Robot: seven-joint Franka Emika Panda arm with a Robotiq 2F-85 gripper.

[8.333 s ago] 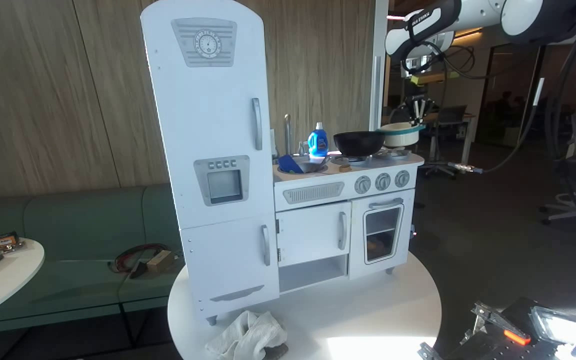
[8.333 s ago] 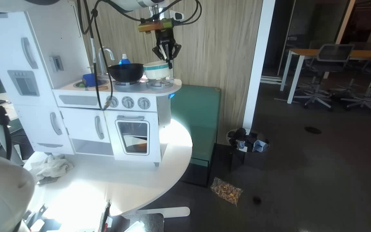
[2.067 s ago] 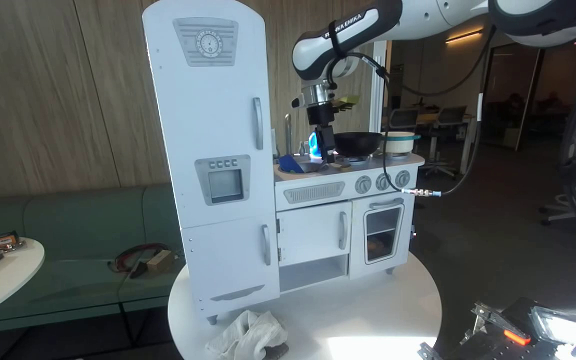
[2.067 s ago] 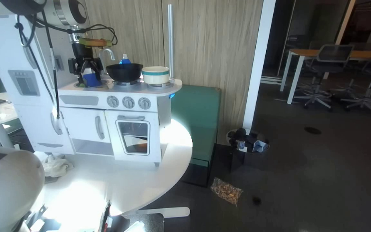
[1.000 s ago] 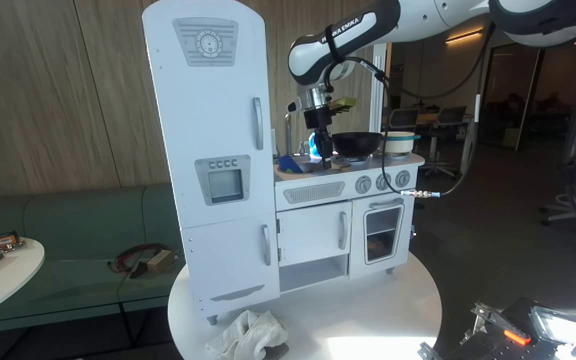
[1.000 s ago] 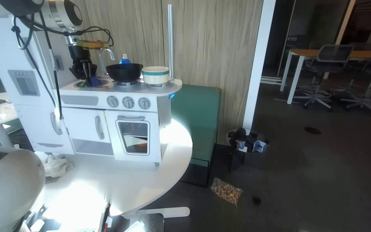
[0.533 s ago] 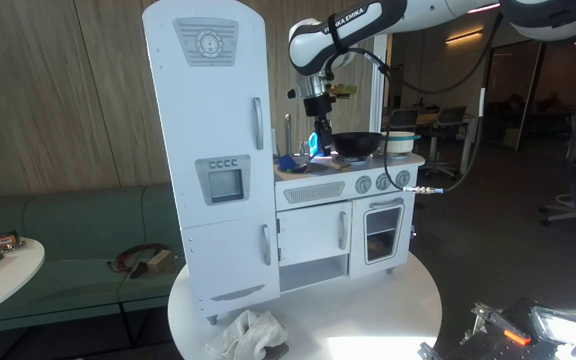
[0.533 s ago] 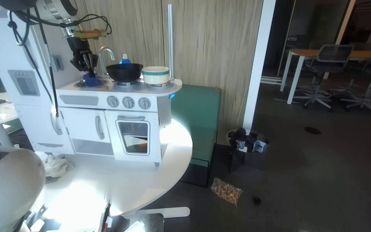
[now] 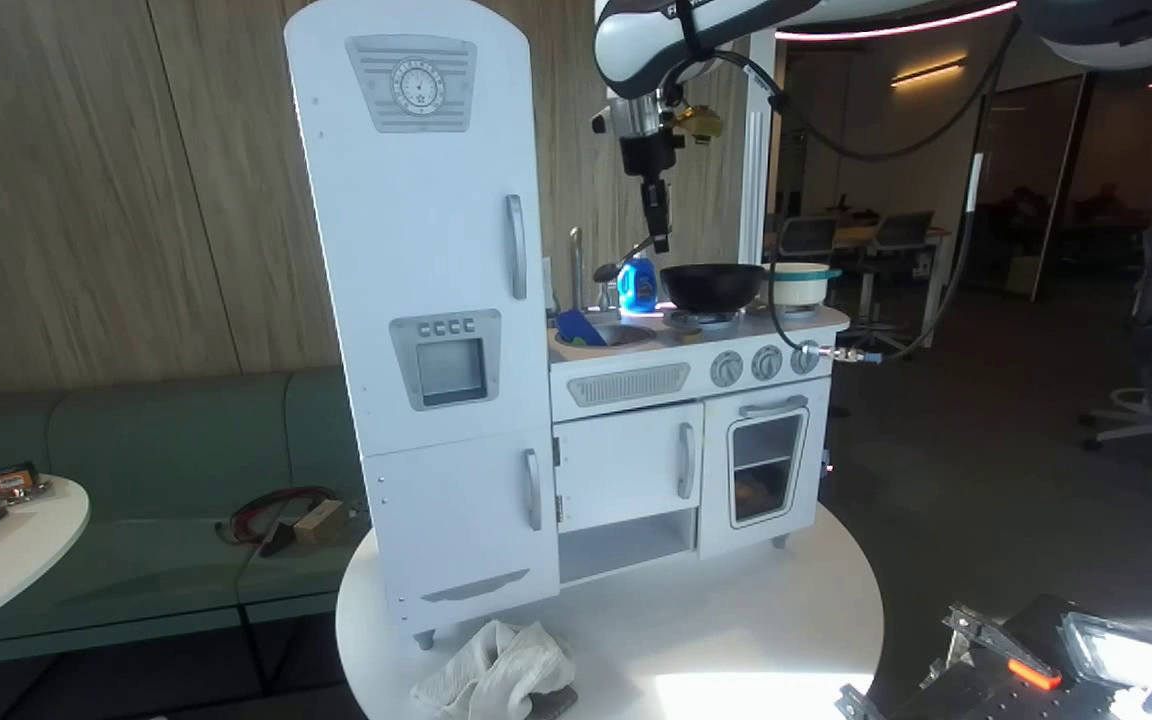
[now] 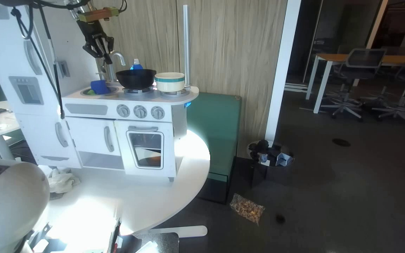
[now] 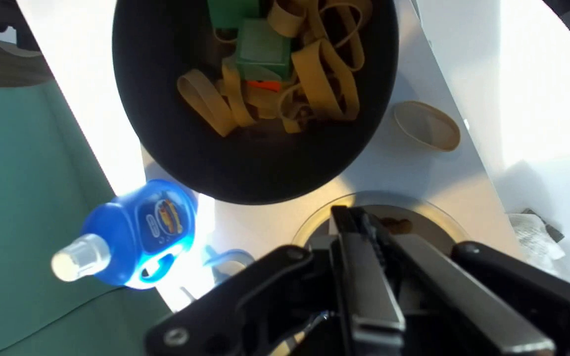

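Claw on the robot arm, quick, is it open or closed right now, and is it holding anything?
Claw: closed, holding a spoon.

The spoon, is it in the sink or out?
Out: in an exterior view, the spoon hangs from the tool, up above the sink.

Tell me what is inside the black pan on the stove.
The wrist view shows tan loops, green blocks and a bit of orange inside the black pan. Whatever lies beneath that pile is covered, and part of the pan falls outside the picture.
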